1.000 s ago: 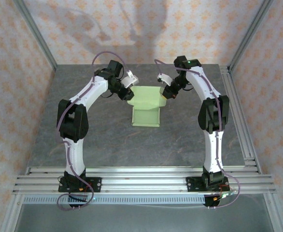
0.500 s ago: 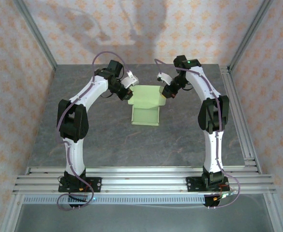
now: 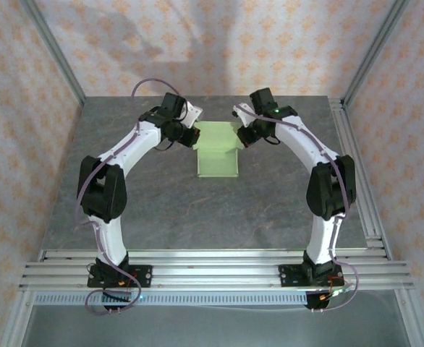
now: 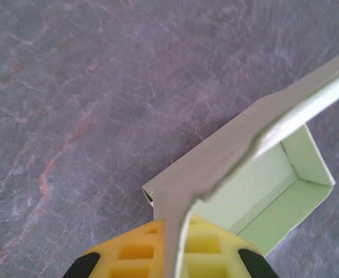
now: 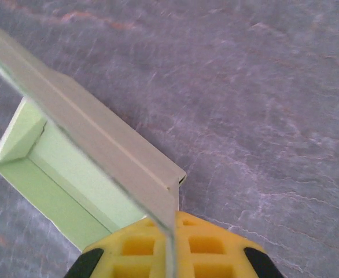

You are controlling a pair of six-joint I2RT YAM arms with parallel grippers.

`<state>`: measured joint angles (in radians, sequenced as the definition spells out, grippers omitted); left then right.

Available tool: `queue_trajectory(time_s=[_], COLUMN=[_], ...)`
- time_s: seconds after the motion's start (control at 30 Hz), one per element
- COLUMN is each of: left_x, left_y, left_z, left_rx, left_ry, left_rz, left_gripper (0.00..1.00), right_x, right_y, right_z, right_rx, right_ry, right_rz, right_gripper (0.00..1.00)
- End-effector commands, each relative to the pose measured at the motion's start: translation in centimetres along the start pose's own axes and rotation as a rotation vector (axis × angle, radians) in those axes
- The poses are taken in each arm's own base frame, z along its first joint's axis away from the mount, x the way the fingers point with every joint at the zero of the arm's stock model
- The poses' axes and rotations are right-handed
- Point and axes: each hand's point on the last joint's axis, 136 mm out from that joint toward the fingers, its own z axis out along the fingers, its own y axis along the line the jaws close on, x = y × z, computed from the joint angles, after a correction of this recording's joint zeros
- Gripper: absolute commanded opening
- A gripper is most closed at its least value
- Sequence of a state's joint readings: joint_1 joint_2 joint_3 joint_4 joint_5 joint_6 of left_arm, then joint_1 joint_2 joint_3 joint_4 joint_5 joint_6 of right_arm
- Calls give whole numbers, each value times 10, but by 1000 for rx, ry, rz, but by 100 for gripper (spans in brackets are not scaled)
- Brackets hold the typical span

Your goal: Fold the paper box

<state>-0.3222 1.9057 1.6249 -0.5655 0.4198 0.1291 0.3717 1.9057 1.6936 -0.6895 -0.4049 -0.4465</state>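
Note:
The paper box [image 3: 216, 148] is pale light-green card, partly folded, lying mid-table toward the back with its lid flap raised at the far end. My left gripper [image 3: 192, 135] is shut on the flap's left corner and my right gripper [image 3: 241, 134] is shut on its right corner. From the left wrist, yellow pads [image 4: 137, 252] pinch the thin card edge, with the open tray of the paper box [image 4: 262, 191] beyond. From the right wrist, yellow pads [image 5: 213, 243] clamp the flap, and the inside of the paper box [image 5: 71, 174] lies to the left.
A grey marbled tabletop [image 3: 161, 202] spreads around the box. Aluminium rails [image 3: 212, 267] run along the near edge and the right side. Patterned walls enclose the back and sides.
Both grippers have risen a little and moved slightly toward the back, carrying the flap corners. The box has slid slightly toward the back and its raised flap now looks narrower.

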Motion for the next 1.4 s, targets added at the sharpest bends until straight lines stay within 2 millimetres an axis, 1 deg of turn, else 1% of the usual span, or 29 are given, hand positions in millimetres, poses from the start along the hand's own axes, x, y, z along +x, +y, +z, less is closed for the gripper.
queue_trajectory(time_s=[0.0,0.1,0.23,0.37,0.53,0.63,0.67,0.73,0.87,0.9,0.93,1.1,1.37], left_x=[-30,-31,-28,-27,-31,-31,-29,-27,-26,-19,-16,-10,0], left_y=[-9,-13,-15,-17,-19,-19,-18,-17,-16,-15,-15,-17,-16], left_z=[-12,-8,0,11,14,17,21,28,32,42,47,53,62], left_rx=[-55,-56,-56,-44,-62,-74,-76,-88,-107,-111,-113,-111,-125], left_ry=[-137,-155,-145,-143,-165,-185,-195,-219,-242,-221,-214,-221,-248], left_rz=[-72,-104,-140,-182,-210,-213,-206,-194,-191,-194,-198,-222,-254], left_gripper=[0,0,0,0,0,0,0,0,0,0,0,0,0], right_x=[-33,-33,-30,-30,-29,-28,-29,-28,-23,-22,-21,-19,-12], right_y=[-8,-7,-14,-16,-16,-15,-14,-13,-10,-9,-7,-2,12], right_z=[-13,-16,-17,-13,-7,-6,-5,-3,5,7,8,11,16], right_rx=[111,130,173,205,240,278,280,281,301,304,307,323,337], right_ry=[-165,-216,-271,-340,-434,-487,-510,-548,-585,-591,-599,-636,-675], right_rz=[166,232,317,384,456,447,444,455,458,456,454,450,392], right_gripper=[0,0,0,0,0,0,0,0,0,0,0,0,0])
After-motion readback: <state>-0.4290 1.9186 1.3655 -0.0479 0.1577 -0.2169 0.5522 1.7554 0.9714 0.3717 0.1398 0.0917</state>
